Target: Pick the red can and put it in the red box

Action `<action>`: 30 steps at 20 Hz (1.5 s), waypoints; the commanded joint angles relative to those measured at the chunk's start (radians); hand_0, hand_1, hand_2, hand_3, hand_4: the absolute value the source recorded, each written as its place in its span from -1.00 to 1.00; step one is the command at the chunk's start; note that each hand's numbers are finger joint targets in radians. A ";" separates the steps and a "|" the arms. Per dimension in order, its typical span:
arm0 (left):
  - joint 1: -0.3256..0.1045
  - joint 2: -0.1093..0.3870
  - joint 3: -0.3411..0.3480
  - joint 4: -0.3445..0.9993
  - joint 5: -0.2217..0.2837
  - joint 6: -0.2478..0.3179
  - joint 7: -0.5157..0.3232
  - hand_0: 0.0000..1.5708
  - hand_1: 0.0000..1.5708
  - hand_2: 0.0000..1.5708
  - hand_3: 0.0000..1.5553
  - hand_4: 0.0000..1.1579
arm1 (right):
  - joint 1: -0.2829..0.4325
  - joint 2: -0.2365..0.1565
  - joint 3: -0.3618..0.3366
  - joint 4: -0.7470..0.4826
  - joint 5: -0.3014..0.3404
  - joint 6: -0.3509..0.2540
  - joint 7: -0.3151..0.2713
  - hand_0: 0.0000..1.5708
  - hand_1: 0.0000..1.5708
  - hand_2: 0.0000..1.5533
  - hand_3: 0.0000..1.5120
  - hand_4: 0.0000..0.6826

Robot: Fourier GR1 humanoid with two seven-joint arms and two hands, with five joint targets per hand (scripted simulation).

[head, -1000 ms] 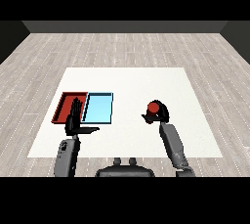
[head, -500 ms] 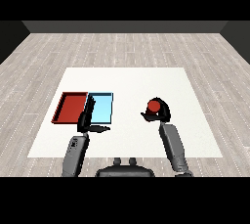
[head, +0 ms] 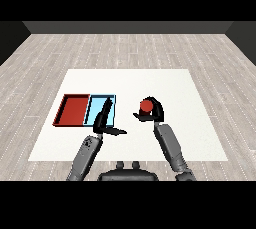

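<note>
You see the right hand (head: 154,111) curled round the small red can (head: 145,105); the left hand (head: 104,121) reaches straight-fingered over the light blue tray (head: 94,109).

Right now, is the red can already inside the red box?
No. The red can is out above the white table, with the right hand curled round it, right of the light blue tray and the red tray.

The red can (head: 146,106) is upright, its round red top showing, with black fingers curled around it. It is at about 3 o'clock from the trays, well apart from them. The red tray (head: 64,111) is flat with a dark rim. It lies at 9 o'clock from the can, touching a light blue tray.
</note>
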 commanded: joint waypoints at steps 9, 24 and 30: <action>-0.001 -0.001 -0.161 0.007 0.009 0.091 0.009 -1.00 -1.00 -1.00 -1.00 -1.00 | -0.048 0.004 0.126 -0.009 -0.052 -0.081 -0.027 0.75 0.75 0.81 0.85 0.83; -0.252 -0.001 -0.213 0.265 0.120 0.211 0.014 -1.00 -1.00 -1.00 -1.00 -1.00 | -0.135 0.004 0.340 -0.012 -0.150 -0.246 -0.042 0.83 0.83 0.85 0.86 0.76; -0.274 -0.001 -0.170 0.304 0.110 0.152 -0.011 -1.00 -1.00 -1.00 -1.00 -1.00 | -0.109 0.004 0.384 -0.090 -0.176 -0.260 0.001 0.84 0.84 0.84 0.83 0.76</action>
